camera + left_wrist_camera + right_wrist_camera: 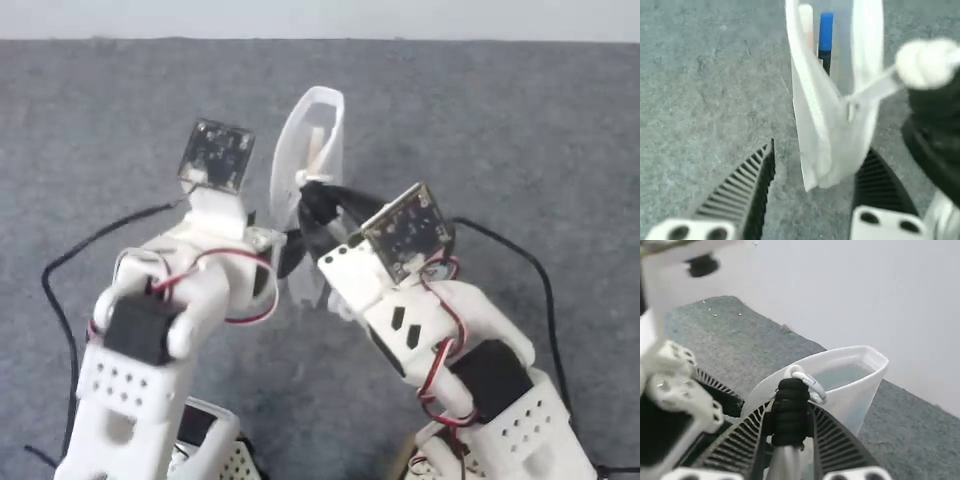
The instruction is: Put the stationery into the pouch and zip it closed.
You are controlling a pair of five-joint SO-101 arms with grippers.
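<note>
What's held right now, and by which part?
Right gripper clamps the black zip pull of the translucent white pouch; left gripper straddles its lower end, open.

The pouch [310, 150] looks like thin frosted plastic, smooth and half see-through; the table cover [520, 130] is a rough grey felt-like cloth. The arm shells [150, 330] are matt white plastic. The left gripper [820, 147] has fingers [747, 185] of black ribbed plastic, and the zipper pull [789, 410] seems wound in matt black cord.

No legible txt, labels, nos. or signs anywhere. Nothing readable on pouch [318, 120] or blue pen [825, 30].
</note>
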